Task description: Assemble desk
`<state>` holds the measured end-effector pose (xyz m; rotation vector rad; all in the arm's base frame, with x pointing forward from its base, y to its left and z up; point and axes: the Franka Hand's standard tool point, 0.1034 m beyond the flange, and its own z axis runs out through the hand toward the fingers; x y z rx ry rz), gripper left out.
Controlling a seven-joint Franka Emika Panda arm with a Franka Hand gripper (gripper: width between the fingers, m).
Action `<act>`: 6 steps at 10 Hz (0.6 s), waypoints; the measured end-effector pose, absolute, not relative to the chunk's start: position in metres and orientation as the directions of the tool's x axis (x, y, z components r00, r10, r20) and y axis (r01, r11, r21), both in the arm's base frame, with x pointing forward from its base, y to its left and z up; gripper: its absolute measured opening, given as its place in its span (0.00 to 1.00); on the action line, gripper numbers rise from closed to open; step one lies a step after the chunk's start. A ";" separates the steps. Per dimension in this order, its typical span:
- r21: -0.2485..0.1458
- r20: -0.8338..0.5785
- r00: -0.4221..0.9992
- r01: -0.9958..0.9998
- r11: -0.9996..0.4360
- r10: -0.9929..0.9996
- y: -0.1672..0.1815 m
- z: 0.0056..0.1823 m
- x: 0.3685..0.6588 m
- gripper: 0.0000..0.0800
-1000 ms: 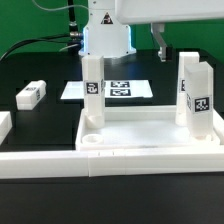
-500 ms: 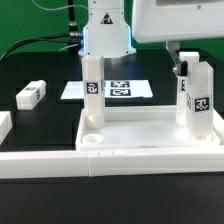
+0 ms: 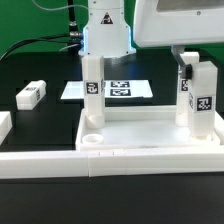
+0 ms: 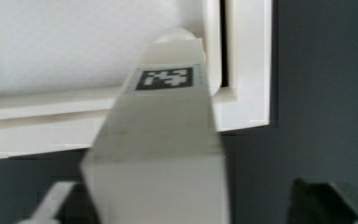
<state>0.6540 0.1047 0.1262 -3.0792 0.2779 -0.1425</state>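
Observation:
The white desk top (image 3: 140, 128) lies flat with three white tagged legs upright in its two far and near right corner sockets. One leg (image 3: 92, 88) stands at the exterior view's left, the other two legs at its right, one behind the other. My gripper (image 3: 186, 58) is down over the top of the near right leg. In the wrist view that leg (image 4: 158, 130) runs up between my fingers toward the desk top's corner (image 4: 247, 90). One finger (image 4: 55, 203) sits against the leg's side. The other finger (image 4: 327, 203) stands apart from it across a dark gap. The gripper (image 4: 190, 205) is open around the leg.
A loose white leg (image 3: 32, 94) lies on the black table at the exterior view's left, with another white piece (image 3: 3, 126) at the left edge. The marker board (image 3: 120, 88) lies behind the desk top. A long low white border wall (image 3: 40, 162) runs along the front.
My gripper has come down and toward the exterior view's right, from above the desk top's back edge onto the top of the near right leg. The near right leg has shifted slightly to the right.

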 end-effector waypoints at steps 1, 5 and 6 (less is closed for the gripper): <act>-0.062 0.082 0.960 -0.263 -0.963 -0.267 0.105 0.126 0.654 0.47; -0.098 0.068 0.779 -0.617 -0.781 -0.624 0.107 0.124 0.652 0.36; -0.116 0.066 0.642 -0.755 -0.645 -0.763 0.105 0.124 0.648 0.36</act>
